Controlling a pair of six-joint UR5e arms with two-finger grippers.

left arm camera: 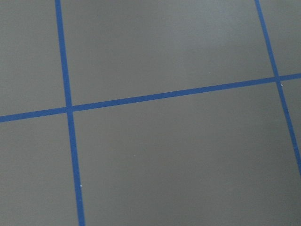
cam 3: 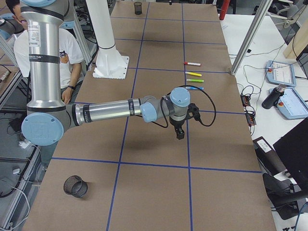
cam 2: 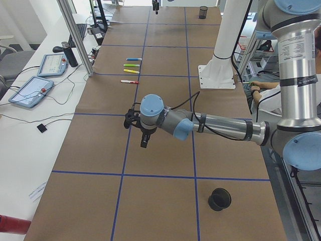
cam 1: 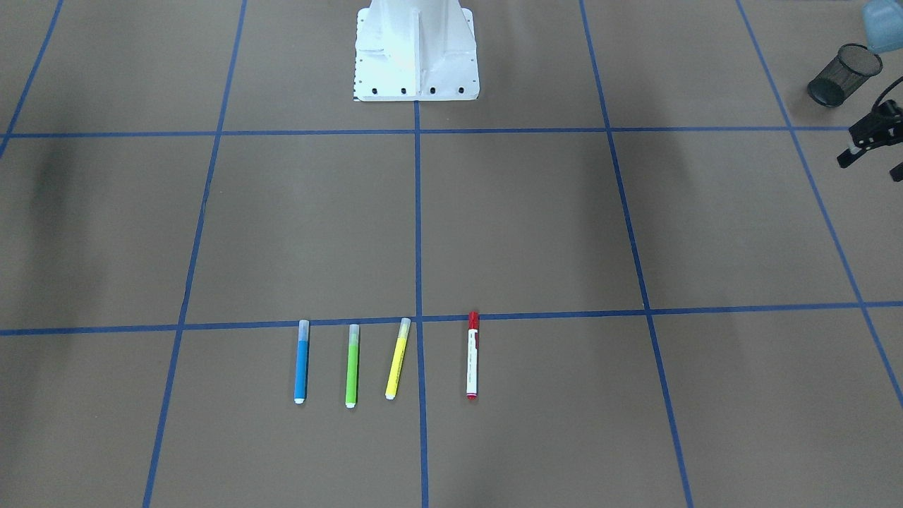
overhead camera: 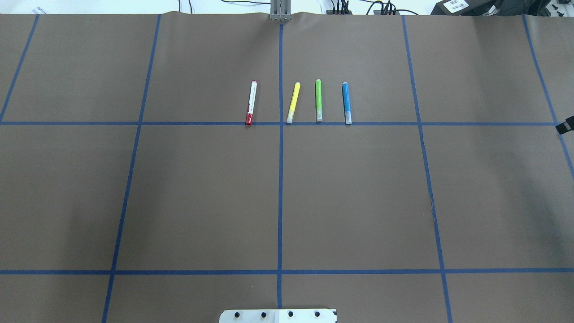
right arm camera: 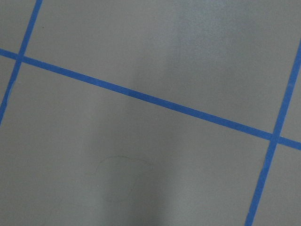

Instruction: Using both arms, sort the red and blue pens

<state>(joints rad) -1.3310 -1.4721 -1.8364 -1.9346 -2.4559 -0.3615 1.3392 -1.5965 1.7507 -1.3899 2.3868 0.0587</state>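
Observation:
Four pens lie side by side along a blue tape line on the far half of the table. The red pen (overhead camera: 251, 102), white-barrelled with a red cap, is the leftmost from overhead. The blue pen (overhead camera: 346, 102) is the rightmost, with a yellow highlighter (overhead camera: 293, 102) and a green highlighter (overhead camera: 318, 99) between them. My left gripper (cam 2: 144, 138) hangs above the table far off to the left of the row. My right gripper (cam 3: 179, 132) hangs far off to the right. Both are open. Both wrist views show only bare paper and tape lines.
A black mesh cup (cam 1: 843, 74) stands on my left end of the table and another mesh cup (cam 3: 75, 186) on my right end. The white robot pedestal (cam 1: 416, 53) stands at the near middle. A seated person (cam 3: 72, 62) is behind the robot.

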